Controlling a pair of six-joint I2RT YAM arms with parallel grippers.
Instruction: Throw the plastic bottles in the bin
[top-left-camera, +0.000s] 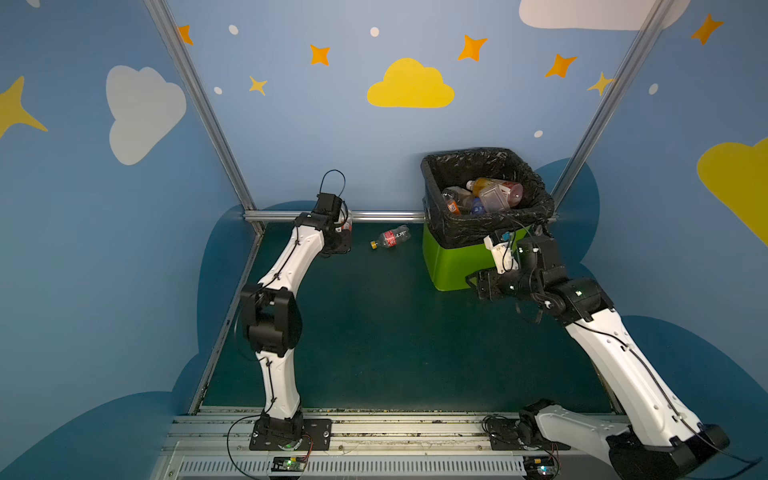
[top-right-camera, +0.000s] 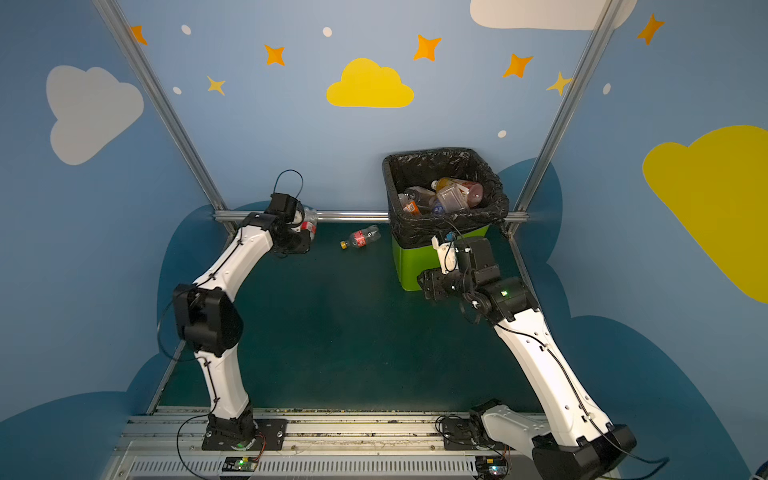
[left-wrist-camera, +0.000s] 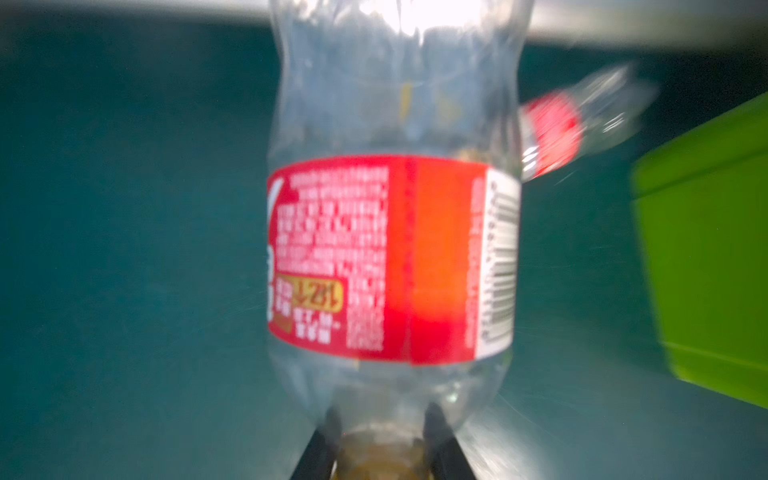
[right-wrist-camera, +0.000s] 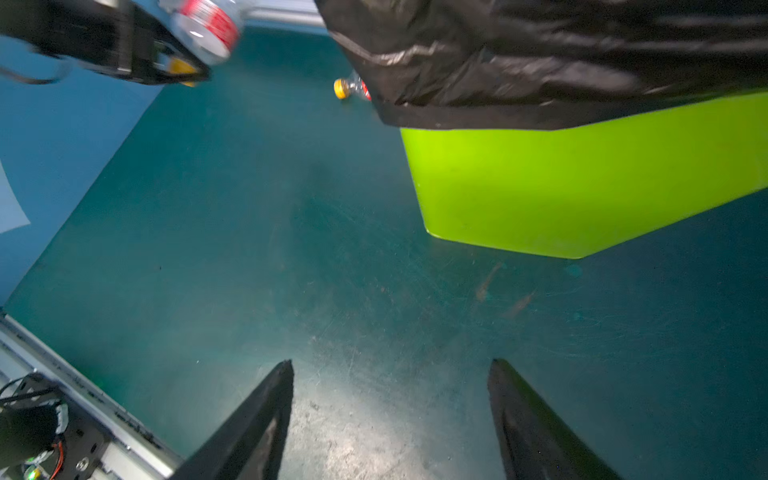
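Note:
My left gripper (left-wrist-camera: 384, 415) is shut on the neck of a clear plastic bottle (left-wrist-camera: 390, 257) with a red label. It holds the bottle near the back rail, where it shows in both top views (top-left-camera: 347, 220) (top-right-camera: 309, 222) and in the right wrist view (right-wrist-camera: 208, 29). Another red-labelled bottle with a yellow cap (top-left-camera: 390, 237) (top-right-camera: 360, 237) (right-wrist-camera: 351, 88) lies on the mat between that gripper and the bin. The lime-green bin (top-left-camera: 457, 266) (right-wrist-camera: 582, 183), lined with a black bag, holds several bottles (top-left-camera: 490, 195). My right gripper (right-wrist-camera: 390, 365) is open and empty above the mat in front of the bin.
The dark green mat (top-left-camera: 395, 332) is enclosed by blue walls. An aluminium rail (top-left-camera: 382, 215) runs along the back. Both arm bases stand on the front rail (top-left-camera: 415, 432). The bin stands at the back right, close to the corner post.

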